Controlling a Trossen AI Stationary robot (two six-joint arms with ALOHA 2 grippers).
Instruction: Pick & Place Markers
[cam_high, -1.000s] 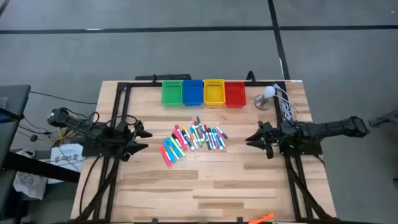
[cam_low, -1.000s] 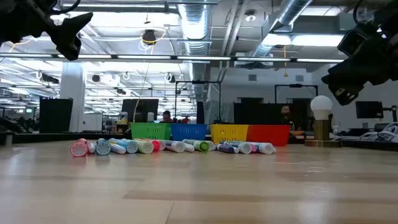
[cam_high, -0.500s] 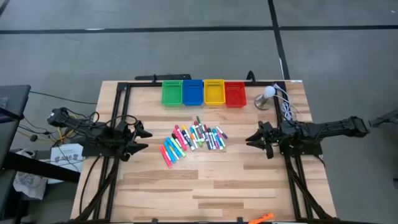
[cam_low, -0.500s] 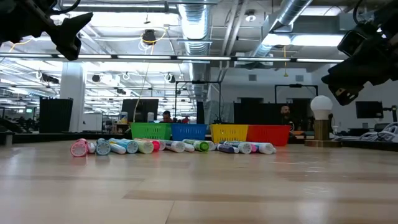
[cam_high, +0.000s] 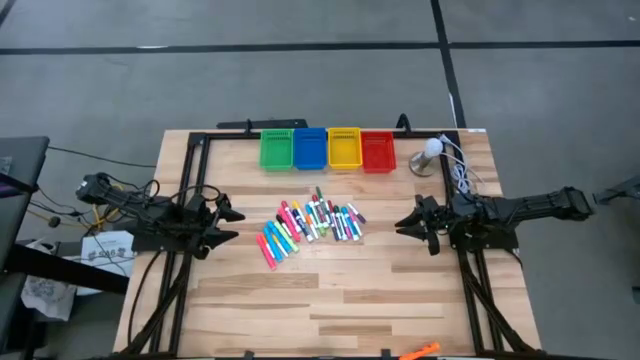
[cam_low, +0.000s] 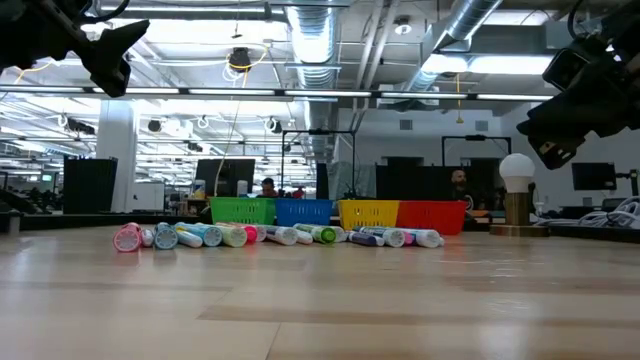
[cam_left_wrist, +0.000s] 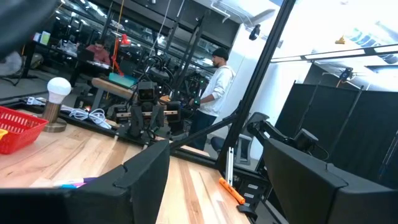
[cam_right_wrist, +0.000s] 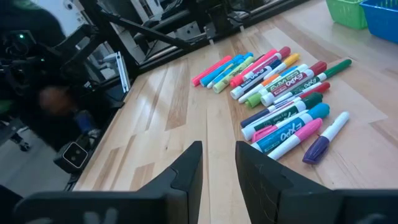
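High view: wooden desk (cam_high: 330, 300) fills the centre of the frame, dark frame rails along its upper and side edges.

Left arm lies at mid-left of the frame. Left gripper (cam_high: 228, 224) hangs above bare wood, fingers spread wide, holding nothing, well apart from the pens. In the left wrist view the two dark fingers (cam_left_wrist: 146, 171) stand far apart with open air between them.

Right arm lies at mid-right. Right gripper (cam_high: 406, 224) is also off the desk and empty; in the right wrist view its fingers (cam_right_wrist: 189, 168) stand close together with a narrow gap, pinching nothing, pointed toward the pen pile.

Four small bins in a row at upper centre, touching side by side: one green bin (cam_high: 276, 150), one blue bin (cam_high: 309, 149), one yellow bin (cam_high: 343, 149), one red bin (cam_high: 377, 151). Nothing lies inside them.

One lamp with a white globe (cam_high: 431, 151) just right of the red bin, white cable trailing beside it.

Markers (cam_high: 310, 222) lie in a loose heap at frame centre, between the two grippers, below the bins. Roughly twenty; exact count not readable. Colours seen: pink, red, blue, cyan, green, yellow, white, purple.

One orange object (cam_high: 422, 350) at the lower edge, right of centre.
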